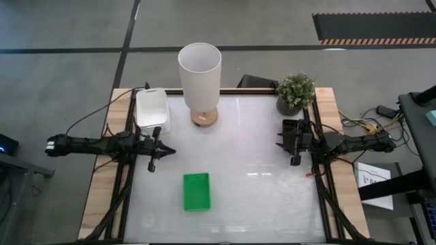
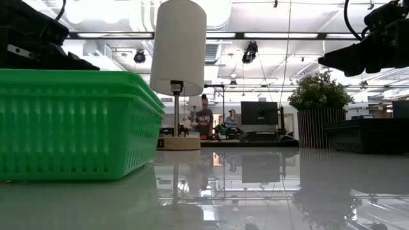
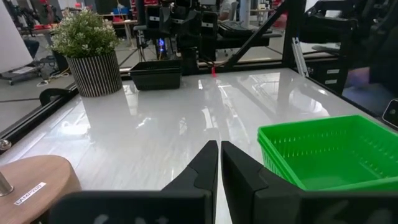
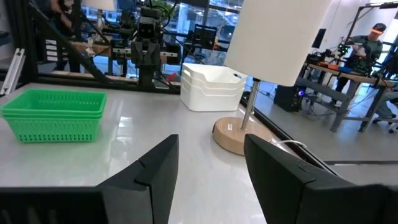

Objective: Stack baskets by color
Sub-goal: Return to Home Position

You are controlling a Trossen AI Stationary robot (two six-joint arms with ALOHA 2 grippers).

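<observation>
A stack of green baskets (image 1: 196, 191) (image 3: 329, 152) (image 4: 56, 115) rests on the table near its front middle. White baskets (image 1: 151, 107) (image 4: 211, 87) sit nested at the far left corner. Black baskets (image 1: 292, 129) (image 3: 155, 74) stand at the right edge beside the plant. My left gripper (image 1: 169, 151) (image 3: 219, 158) hovers shut at the left side, above the table, with the green stack off to one side in front of it. My right gripper (image 1: 281, 143) (image 4: 211, 162) hovers open at the right side, next to the black baskets, with nothing between its fingers.
A tall white lamp (image 1: 199, 82) on a round wooden base (image 4: 239, 134) stands at the far middle. A small potted plant (image 1: 295, 92) sits at the far right corner. Bare glossy tabletop (image 1: 252, 184) lies between the two arms. People show in the room beyond.
</observation>
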